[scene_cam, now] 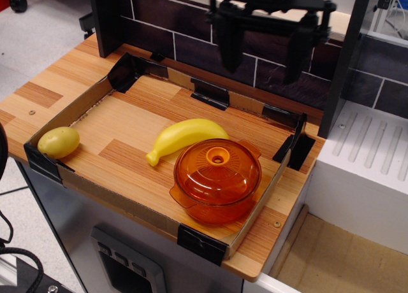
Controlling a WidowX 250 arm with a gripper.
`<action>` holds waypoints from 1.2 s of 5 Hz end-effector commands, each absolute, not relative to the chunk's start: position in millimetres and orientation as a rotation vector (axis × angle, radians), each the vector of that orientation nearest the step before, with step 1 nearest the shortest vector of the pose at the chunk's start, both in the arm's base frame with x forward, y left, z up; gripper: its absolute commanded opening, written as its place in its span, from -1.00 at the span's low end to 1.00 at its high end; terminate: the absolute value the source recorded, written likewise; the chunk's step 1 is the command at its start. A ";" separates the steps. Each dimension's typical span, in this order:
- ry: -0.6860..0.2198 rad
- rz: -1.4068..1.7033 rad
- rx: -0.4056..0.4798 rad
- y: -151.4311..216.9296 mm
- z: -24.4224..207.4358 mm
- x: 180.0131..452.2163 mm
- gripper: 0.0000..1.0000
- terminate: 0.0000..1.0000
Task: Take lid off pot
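The translucent orange lid (217, 171) with its ring knob (218, 157) sits closed on the deep orange pot (213, 207), which stands at the front right of the wooden tray (121, 124). My black gripper (261, 60) hangs high above the back of the tray, behind and above the pot, well apart from it. Its two fingers (227, 44) point down, spread wide, with nothing between them.
A yellow banana (183, 136) lies just left of the pot, touching or nearly touching it. A potato (58, 142) rests at the tray's front left corner. A dark tiled wall (191, 35) stands behind. A white unit (370, 159) sits to the right.
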State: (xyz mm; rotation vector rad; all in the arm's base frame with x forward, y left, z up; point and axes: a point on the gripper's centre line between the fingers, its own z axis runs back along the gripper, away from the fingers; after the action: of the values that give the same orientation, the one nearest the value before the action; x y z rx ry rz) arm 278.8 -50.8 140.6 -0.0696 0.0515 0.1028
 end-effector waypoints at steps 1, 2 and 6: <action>-0.002 0.022 -0.066 -37.8 134.9 248.3 1.00 -1.00; -0.027 0.004 -0.032 -33.4 117.4 241.3 1.00 -1.00; -0.021 -0.009 -0.025 -38.5 91.2 236.2 1.00 -1.00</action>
State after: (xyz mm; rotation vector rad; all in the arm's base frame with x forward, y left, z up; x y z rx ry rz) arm 231.9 -40.7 83.8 -0.0247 0.0067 -0.0118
